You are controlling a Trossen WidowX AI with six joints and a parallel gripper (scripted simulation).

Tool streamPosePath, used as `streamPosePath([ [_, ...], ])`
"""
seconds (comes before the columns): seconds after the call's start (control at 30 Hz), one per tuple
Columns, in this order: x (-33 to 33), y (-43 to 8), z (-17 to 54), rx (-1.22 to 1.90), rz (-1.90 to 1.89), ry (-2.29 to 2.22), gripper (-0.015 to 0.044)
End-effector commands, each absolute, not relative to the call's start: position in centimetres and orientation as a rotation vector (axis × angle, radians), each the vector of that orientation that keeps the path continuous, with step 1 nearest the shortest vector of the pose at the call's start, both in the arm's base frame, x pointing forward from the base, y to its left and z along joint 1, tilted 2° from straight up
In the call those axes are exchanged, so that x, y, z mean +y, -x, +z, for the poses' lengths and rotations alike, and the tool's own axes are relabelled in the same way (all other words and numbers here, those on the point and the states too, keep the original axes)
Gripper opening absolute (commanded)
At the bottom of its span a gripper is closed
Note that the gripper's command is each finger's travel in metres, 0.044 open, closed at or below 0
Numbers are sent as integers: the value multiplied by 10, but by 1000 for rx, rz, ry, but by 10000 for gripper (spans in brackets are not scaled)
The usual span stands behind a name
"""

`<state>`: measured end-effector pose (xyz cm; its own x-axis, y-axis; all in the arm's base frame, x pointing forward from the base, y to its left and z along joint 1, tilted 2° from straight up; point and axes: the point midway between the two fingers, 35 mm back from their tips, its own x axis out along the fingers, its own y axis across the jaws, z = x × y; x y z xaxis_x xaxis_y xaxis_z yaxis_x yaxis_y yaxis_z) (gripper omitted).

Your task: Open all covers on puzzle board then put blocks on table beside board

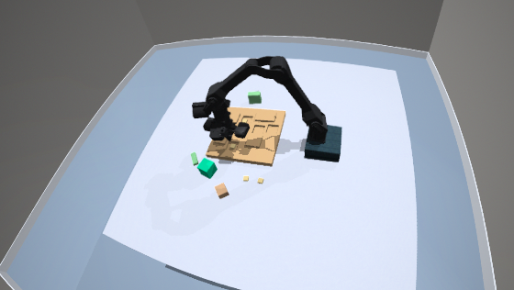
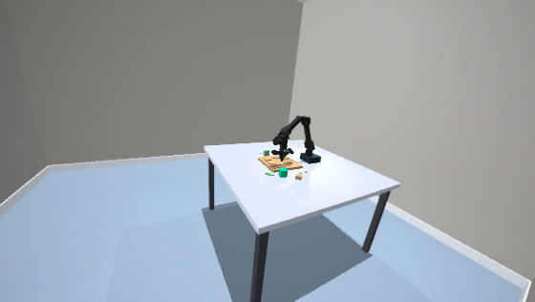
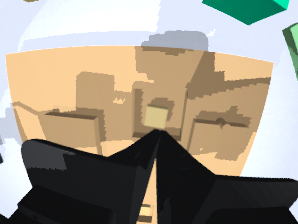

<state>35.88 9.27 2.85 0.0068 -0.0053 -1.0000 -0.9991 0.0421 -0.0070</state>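
The wooden puzzle board [image 1: 266, 159] [image 3: 50, 70] lies on the table with several recesses and raised edges. My gripper [image 3: 158, 135] [image 2: 282, 160] is shut and empty, pointing down over the board. Its tips appear just beside a small pale yellow piece [image 3: 156, 116] in a square recess; contact cannot be told. Another pale yellow piece [image 3: 145, 210] shows between the fingers, farther off on the board. On the table lie a green block [image 1: 254, 97], a teal cube [image 1: 207, 168] [image 2: 283, 172], a thin light green block [image 1: 195, 159], a tan block [image 1: 221, 191] and small yellow pieces [image 1: 246, 178] [image 1: 261, 181]. The arm hides part of the board.
The arm's dark base [image 1: 323, 146] [image 2: 310, 158] stands to the right of the board in the top view. The arm arches over the board and casts shadows across it. The teal cube and thin light green block lie near the board's corner.
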Motion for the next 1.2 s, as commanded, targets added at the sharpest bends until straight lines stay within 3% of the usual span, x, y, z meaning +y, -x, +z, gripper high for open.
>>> streamPosePath([
  [0.0, 91, -357, 7, 1234, 1178, 1189, 0],
  [1.17, 95, -358, -10, 1283, 1096, 1107, 0],
])
